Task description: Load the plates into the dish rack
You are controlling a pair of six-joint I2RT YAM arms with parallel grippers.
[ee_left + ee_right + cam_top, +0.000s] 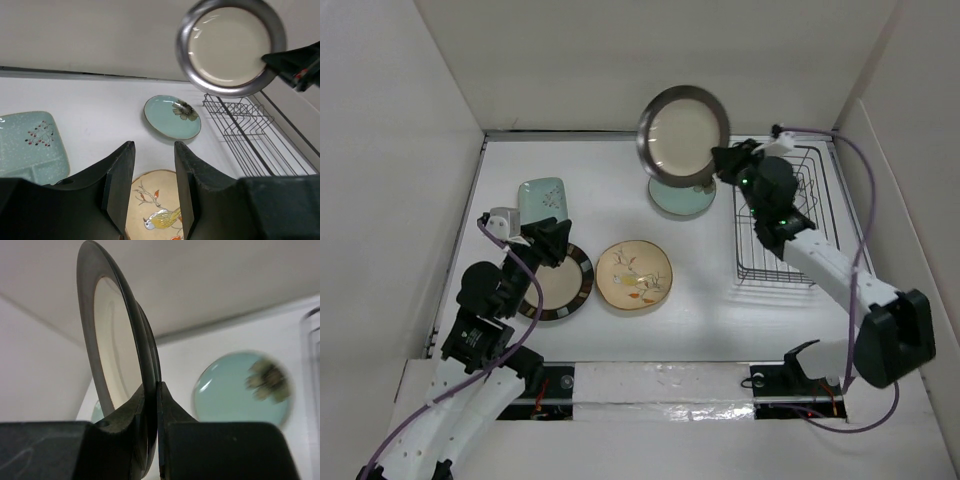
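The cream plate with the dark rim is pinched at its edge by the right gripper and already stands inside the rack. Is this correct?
Not quite. The right gripper does pinch the cream plate at its edge, but the plate does not stand inside the rack. It is held up in the air beside the rack, which has no plate in it. The top view shows this.

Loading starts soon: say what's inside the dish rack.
Nothing shows in the dish rack but bare wires. From above, the right arm covers its middle.
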